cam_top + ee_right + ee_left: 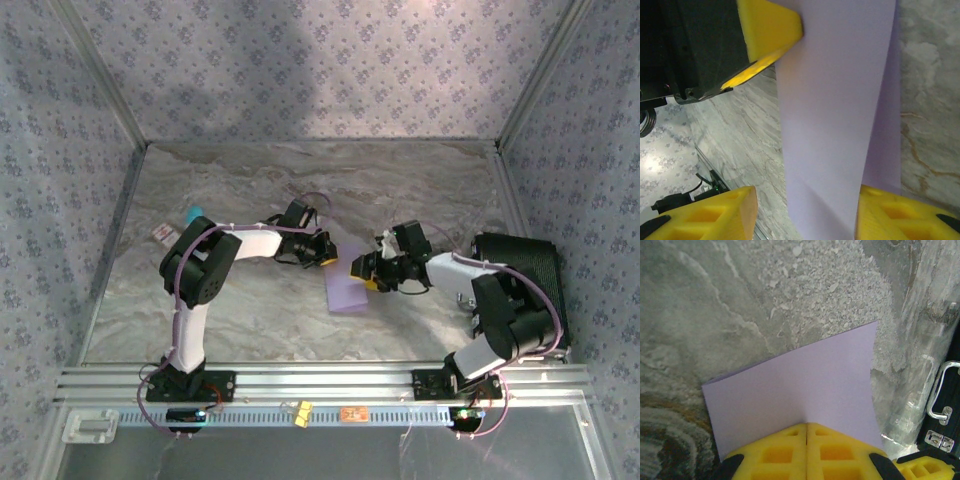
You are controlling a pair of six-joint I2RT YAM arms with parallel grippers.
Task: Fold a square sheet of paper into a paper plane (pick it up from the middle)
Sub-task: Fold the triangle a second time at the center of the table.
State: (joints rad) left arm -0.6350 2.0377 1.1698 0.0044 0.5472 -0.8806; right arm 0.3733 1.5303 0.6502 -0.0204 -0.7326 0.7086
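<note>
The sheet (347, 292) sits in the middle of the top view, a flat lavender rectangle between the two arms on the grey marbled table (250, 320). In the left wrist view the sheet (800, 385) is matte, smooth and folded. A second layer peeps out along its upper left edge, and its corners are sharp. The left gripper (806, 432) is pinched tight on the sheet's near edge, its ribbed yellow pads (777, 452) pressed together at the bottom of the frame. In the right wrist view the sheet (835, 115) runs as a long strip from top to bottom. The right gripper (805, 200) stands spread, one yellow pad (715, 215) at lower left clear of the sheet, the other at lower right by its edge. A black ribbed case (525, 270) lies at the right of the top view.
</note>
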